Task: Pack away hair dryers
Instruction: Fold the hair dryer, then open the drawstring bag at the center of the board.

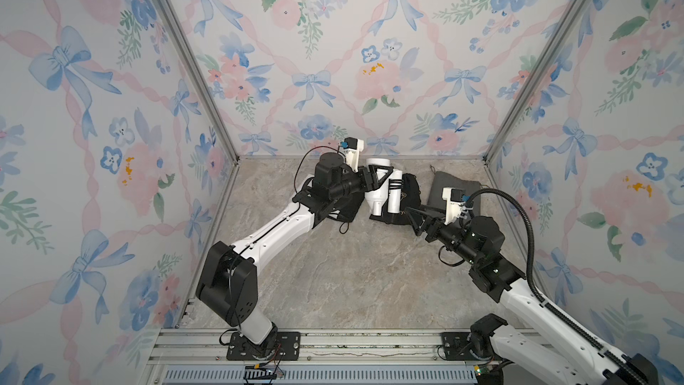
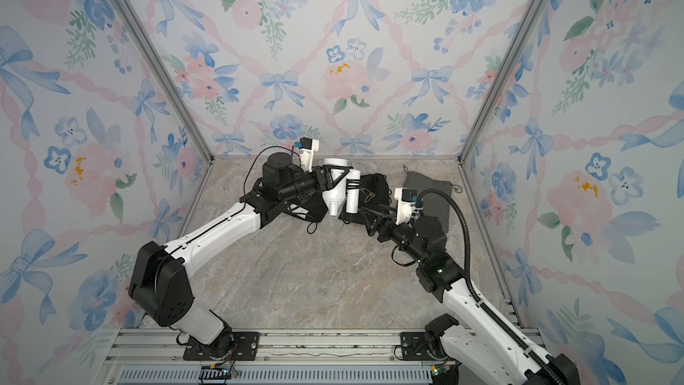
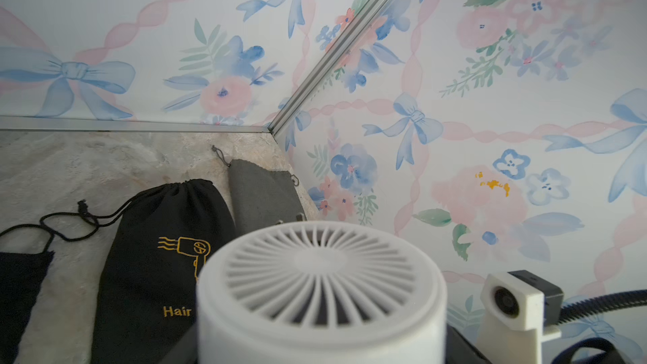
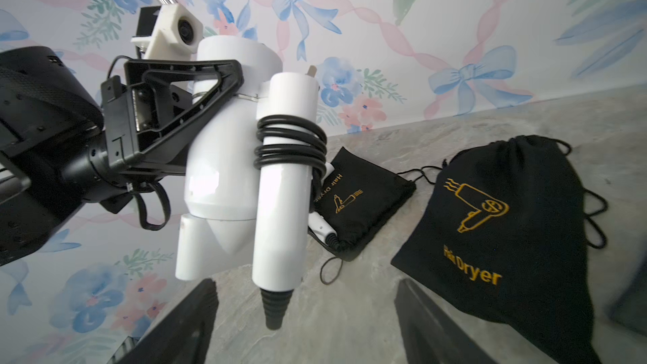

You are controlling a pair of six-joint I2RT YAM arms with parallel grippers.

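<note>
In both top views, we see the left gripper (image 1: 386, 178) near 12 o'clock of the counter (image 1: 351, 272). Its jaws are pinching the white hair dryer (image 1: 375, 196) on the upper part of the barrel. The dryer is held upright above the counter, with the air grille (image 3: 320, 271) facing up and the nozzle pointing down. Its folded handle (image 4: 283, 187) lies along the barrel, and the dark cord (image 4: 289, 145) is wound around it in some loops.

At 3 o'clock from the dryer, a black pouch (image 4: 507, 222) with a yellow dryer drawing lies flat on the counter. A second black pouch (image 4: 364, 201) lies at about 8 o'clock from the dryer, partly under the left arm. A grey pouch (image 1: 444, 183) lies flat toward 1 o'clock of the counter, just beside the first black one.

The right gripper (image 1: 411, 221) is at about 4 o'clock from the dryer, near the lower edge of the first black pouch. Its jaws are spread wide and there is nothing between them.
</note>
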